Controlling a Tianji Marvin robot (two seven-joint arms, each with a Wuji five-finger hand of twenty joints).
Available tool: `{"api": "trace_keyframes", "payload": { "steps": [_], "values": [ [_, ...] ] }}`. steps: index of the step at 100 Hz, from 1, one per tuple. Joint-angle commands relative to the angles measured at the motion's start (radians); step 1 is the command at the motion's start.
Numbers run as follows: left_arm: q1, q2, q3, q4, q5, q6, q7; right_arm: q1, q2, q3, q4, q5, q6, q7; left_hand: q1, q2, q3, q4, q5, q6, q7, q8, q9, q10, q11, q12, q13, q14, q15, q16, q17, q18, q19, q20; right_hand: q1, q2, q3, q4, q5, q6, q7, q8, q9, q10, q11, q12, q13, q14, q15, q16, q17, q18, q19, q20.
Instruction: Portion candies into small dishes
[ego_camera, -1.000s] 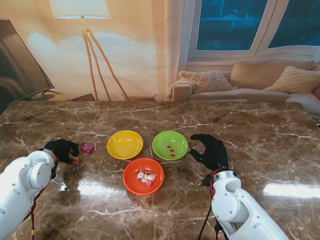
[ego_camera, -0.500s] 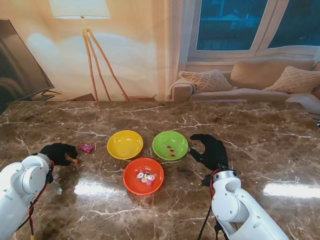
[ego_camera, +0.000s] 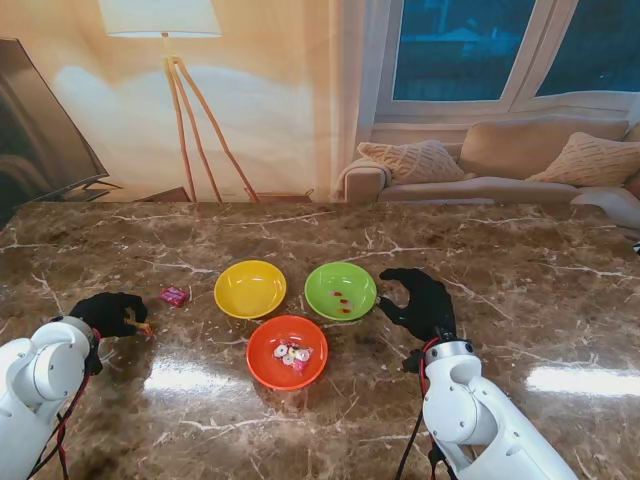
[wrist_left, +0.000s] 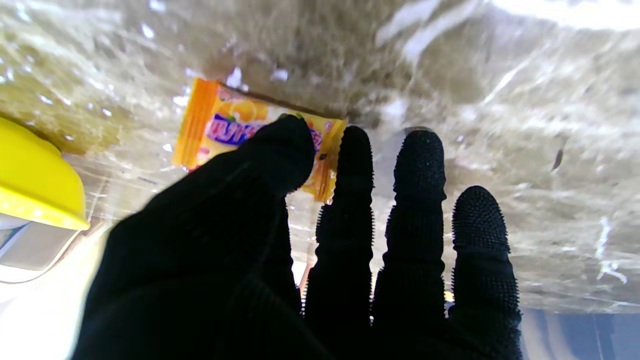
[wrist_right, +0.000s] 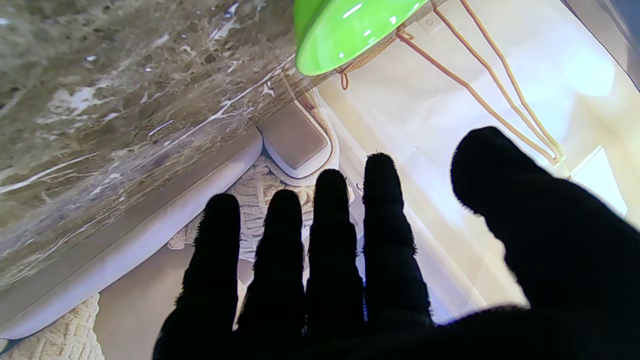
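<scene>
Three bowls: orange (ego_camera: 287, 352) at 6 o'clock, wrapped candies (ego_camera: 293, 353); green (ego_camera: 340, 290) at 1, red bits; yellow (ego_camera: 250, 288) at 11
Left hand (ego_camera: 113, 313): pinching orange candy (wrist_left: 250, 135)
Right hand (ego_camera: 420, 302): spread, holding nothing

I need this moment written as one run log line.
left hand: pinching orange wrapped candy on marble table | right hand: open beside green bowl | yellow bowl: empty

Three dishes sit on the table: one yellow (ego_camera: 250, 288), one green (ego_camera: 341, 290), one orange (ego_camera: 287, 351); one wrapped candy lies loose, a pink (ego_camera: 174, 296) one.
</scene>
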Motion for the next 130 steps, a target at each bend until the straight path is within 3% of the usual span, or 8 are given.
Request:
{"api": "trace_keyframes", "payload": {
  "steps": [1, 27, 52, 69, 99, 130],
  "values": [
    [0.030, -0.007, -0.002, 0.007, -0.005, 0.010, -0.004, -0.007, -0.002, 0.000, 0.004, 0.006, 0.002, 0.012, 0.028, 0.021, 0.007, -0.012, 0.032, -0.006, 0.023, 0.011, 0.053, 0.009, 0.059, 0.019, 0.024, 0.011, -0.023, -0.026, -0.001, 0.005, -0.005, 0.004, -0.041, 0.018, 0.000, 0.023, 0.007, -0.030, 0.006, -0.006, 0.009, -0.006, 0.002, 0.010, 0.007, -0.003, -0.001, 0.012, -0.005, -0.007, -0.004, 0.012],
    [0.051, -0.014, -0.028, -0.031, -0.016, 0.018, 0.016, -0.008, -0.002, 0.001, 0.004, 0.007, 0.000, 0.011, 0.029, 0.020, 0.001, -0.014, 0.034, -0.006, 0.022, 0.005, 0.055, 0.008, 0.060, 0.019, 0.027, 0.009, -0.021, -0.027, 0.001, 0.005, -0.001, 0.005, -0.043, 0.020, -0.003, 0.022, 0.004, -0.031, 0.004, -0.006, 0.007, -0.006, 0.000, 0.010, 0.006, -0.002, -0.002, 0.012, -0.005, -0.007, -0.005, 0.012],
    [0.070, -0.024, -0.066, -0.155, -0.014, 0.037, 0.035, -0.010, -0.002, 0.004, 0.002, 0.006, -0.001, 0.010, 0.032, 0.022, -0.002, -0.012, 0.035, -0.008, 0.024, 0.003, 0.057, 0.010, 0.060, 0.019, 0.028, 0.010, -0.019, -0.026, 0.001, 0.008, 0.003, 0.007, -0.043, 0.021, -0.004, 0.022, 0.004, -0.032, 0.004, -0.006, 0.007, -0.007, 0.000, 0.010, 0.005, -0.003, -0.002, 0.012, -0.006, -0.007, -0.005, 0.013],
    [0.026, -0.030, -0.051, -0.225, -0.035, 0.039, 0.035, -0.011, -0.002, 0.006, 0.001, 0.004, -0.002, 0.008, 0.034, 0.019, -0.004, -0.007, 0.037, -0.004, 0.023, -0.003, 0.059, 0.010, 0.059, 0.018, 0.032, 0.010, -0.016, -0.024, 0.004, 0.013, 0.005, 0.009, -0.043, 0.020, -0.004, 0.022, 0.004, -0.032, 0.004, -0.006, 0.006, -0.006, 0.000, 0.010, 0.004, -0.003, -0.003, 0.012, -0.006, -0.006, -0.006, 0.013],
    [-0.154, -0.037, 0.147, -0.208, -0.100, 0.067, 0.025, -0.017, -0.003, 0.017, -0.001, 0.003, -0.001, 0.001, 0.025, 0.019, -0.007, 0.006, 0.034, -0.011, 0.025, -0.016, 0.062, 0.004, 0.058, 0.014, 0.040, 0.009, -0.003, -0.017, 0.013, 0.025, 0.029, 0.022, -0.043, 0.021, -0.003, 0.022, 0.004, -0.033, 0.004, -0.006, 0.006, -0.007, -0.001, 0.010, 0.004, -0.003, -0.004, 0.012, -0.007, -0.004, -0.007, 0.014],
    [-0.332, -0.054, 0.402, -0.029, -0.190, 0.095, 0.042, -0.023, -0.005, 0.032, -0.001, 0.009, -0.003, -0.006, 0.021, 0.026, -0.012, 0.015, 0.023, -0.003, 0.031, -0.029, 0.058, -0.006, 0.056, 0.008, 0.038, 0.003, 0.002, -0.012, 0.015, 0.032, 0.047, 0.033, -0.043, 0.022, -0.005, 0.023, 0.005, -0.033, 0.005, -0.006, 0.006, -0.008, -0.001, 0.010, 0.005, -0.003, -0.004, 0.012, -0.008, -0.001, -0.007, 0.015]
  ]
}}
